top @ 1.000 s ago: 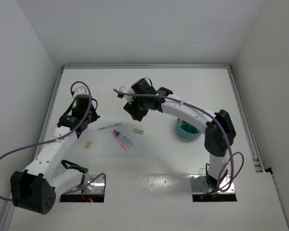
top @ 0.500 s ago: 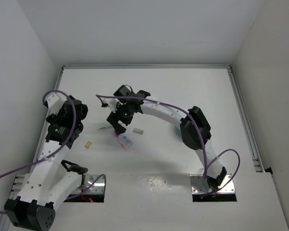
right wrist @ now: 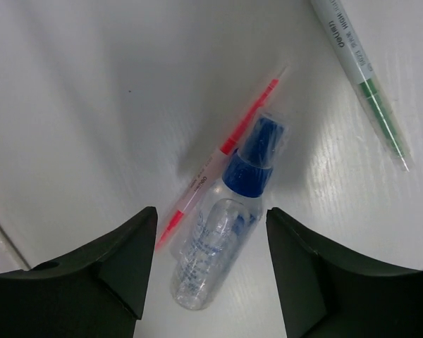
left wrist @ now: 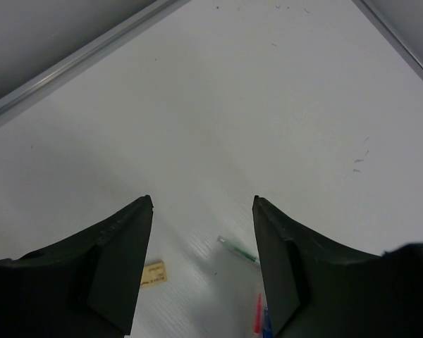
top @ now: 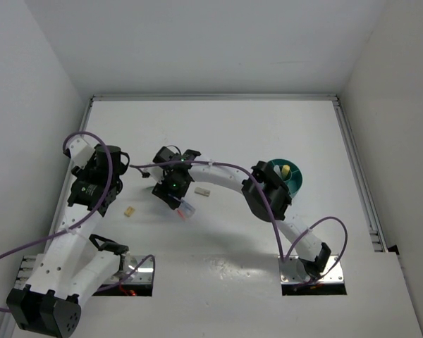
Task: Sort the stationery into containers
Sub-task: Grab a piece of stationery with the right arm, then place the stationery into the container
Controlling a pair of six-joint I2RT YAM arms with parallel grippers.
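Right claw [right wrist: 210,211] has come down lower over the table. It now hangs spread and empty over the clear-blue tube [right wrist: 218,239], just left of centre on the surface. Left claw [left wrist: 203,204] has backed off, released. Tube pickup likely next.

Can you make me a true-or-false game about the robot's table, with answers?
The right gripper is open over the clear plastic bottle with a blue cap. True.
The thin red pen lies in the round teal plastic tub. False: it lies on the white table beside the bottle.
The left gripper holds the small flat yellow piece. False: it is open and empty; the piece lies on the table.
A yellow thing sits inside the tub. True.
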